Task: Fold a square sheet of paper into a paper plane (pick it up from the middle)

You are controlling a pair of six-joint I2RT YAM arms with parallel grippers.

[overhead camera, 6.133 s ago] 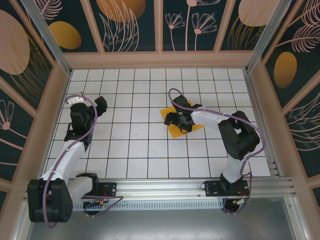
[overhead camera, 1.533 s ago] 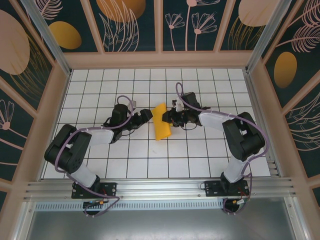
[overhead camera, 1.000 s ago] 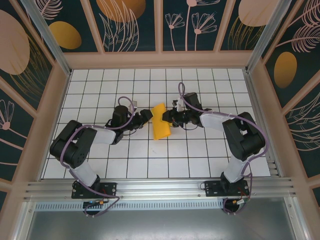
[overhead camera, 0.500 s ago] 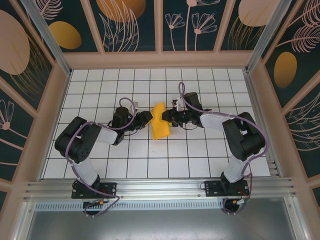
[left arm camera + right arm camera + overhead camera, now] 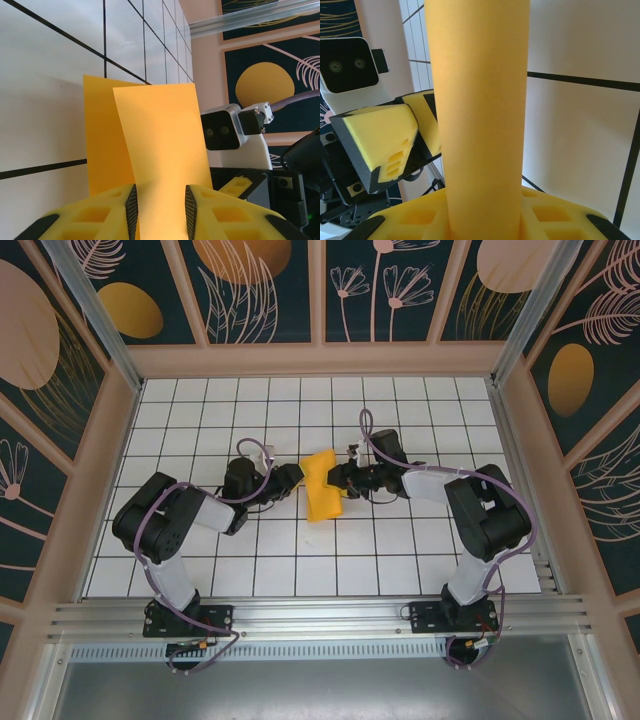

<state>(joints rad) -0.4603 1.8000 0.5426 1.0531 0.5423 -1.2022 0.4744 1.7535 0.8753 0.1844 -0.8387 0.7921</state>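
The tabletop (image 5: 300, 570) is white, ruled by thin black lines into a grid of squares, with a pale wooden frame (image 5: 320, 358) around it. Behind stand dark teal wall panels (image 5: 345, 320) printed with orange ovals (image 5: 130, 310) and pale leaves. An aluminium rail (image 5: 320, 612) runs along the near edge, and 2 slanted metal posts (image 5: 95, 315) rise at the far corners.

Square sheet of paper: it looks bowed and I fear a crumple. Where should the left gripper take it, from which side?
Probably the flap at its left edge, coming in level from the left. The square sheet of paper is held on its right side by the right gripper and bows, so that flap points into the left gripper.
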